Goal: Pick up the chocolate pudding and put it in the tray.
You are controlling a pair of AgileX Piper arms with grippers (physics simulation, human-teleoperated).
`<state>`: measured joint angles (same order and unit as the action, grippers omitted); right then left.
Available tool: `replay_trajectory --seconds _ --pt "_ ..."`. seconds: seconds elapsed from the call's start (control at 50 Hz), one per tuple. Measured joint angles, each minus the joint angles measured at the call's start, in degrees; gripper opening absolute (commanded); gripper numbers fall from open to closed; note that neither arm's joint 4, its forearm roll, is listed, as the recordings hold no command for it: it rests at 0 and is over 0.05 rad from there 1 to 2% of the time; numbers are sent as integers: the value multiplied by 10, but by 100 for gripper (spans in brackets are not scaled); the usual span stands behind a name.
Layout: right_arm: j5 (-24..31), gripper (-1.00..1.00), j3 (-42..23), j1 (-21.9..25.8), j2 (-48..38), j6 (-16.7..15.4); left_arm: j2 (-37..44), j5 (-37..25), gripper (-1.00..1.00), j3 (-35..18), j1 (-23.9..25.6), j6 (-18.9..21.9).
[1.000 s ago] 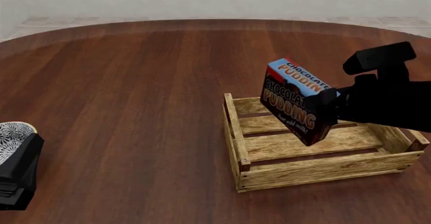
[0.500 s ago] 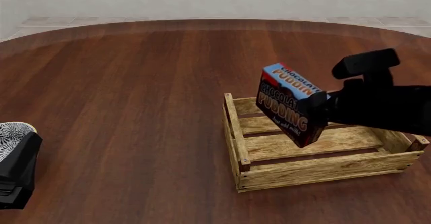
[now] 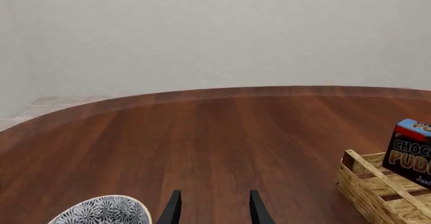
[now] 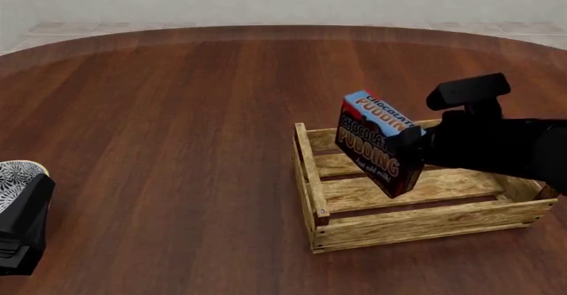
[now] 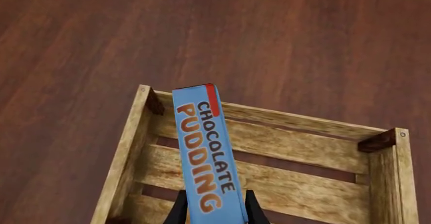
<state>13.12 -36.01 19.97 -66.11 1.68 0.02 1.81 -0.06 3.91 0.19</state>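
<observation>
- Left wrist view: the left gripper (image 3: pixel 212 211) has its two fingers spread apart with nothing between them, hanging over the bare brown surface (image 3: pixel 202 133). A white patterned bowl (image 3: pixel 104 213) sits just beside it. Far off to one side, the chocolate pudding (image 3: pixel 411 153) shows at the picture's edge, above the near end of the tray (image 3: pixel 367 191). This arm is well clear of the work, so I see little risk from it.

- Front view: the right gripper (image 4: pixel 416 145) holds the chocolate pudding (image 4: pixel 376 142) in the air over the left half of the tray (image 4: pixel 416 225). The carton is tilted, its blue top leaning up and away and its brown lettered face turned toward the camera and left. Its lowest corner hangs close to the slats, apparently not touching. If let go like this, I'd expect it to land on that corner and topple, perhaps onto the tray's left wall or out over it.

- Right wrist view: the right gripper (image 5: pixel 212 209) is closed on the chocolate pudding (image 5: pixel 205 153), one finger on each broad face. Its long axis runs straight out from the fingers toward the tray's (image 5: pixel 121 153) far corner. The hold looks to be near one end only, so the carton could pivot or slip.
</observation>
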Motion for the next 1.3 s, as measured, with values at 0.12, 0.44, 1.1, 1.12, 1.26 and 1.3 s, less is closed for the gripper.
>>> replay_trajectory --seconds 0.12,0.44,1.1,1.12,1.26,1.3 --pt "-12 -100 3 2 -11 2 0 1 100 0 -1 0" --pt "-38 -100 14 8 -35 6 0 3 100 0 -3 0" --pt "-63 -100 17 10 -75 1 0 7 100 0 -6 -1" --pt "-63 -100 16 10 -76 0 0 7 100 0 -6 -1" --pt "-63 -100 14 11 -82 -1 0 9 100 0 -6 -2" --pt "-62 -100 13 11 -83 -2 0 9 100 0 -6 -2"
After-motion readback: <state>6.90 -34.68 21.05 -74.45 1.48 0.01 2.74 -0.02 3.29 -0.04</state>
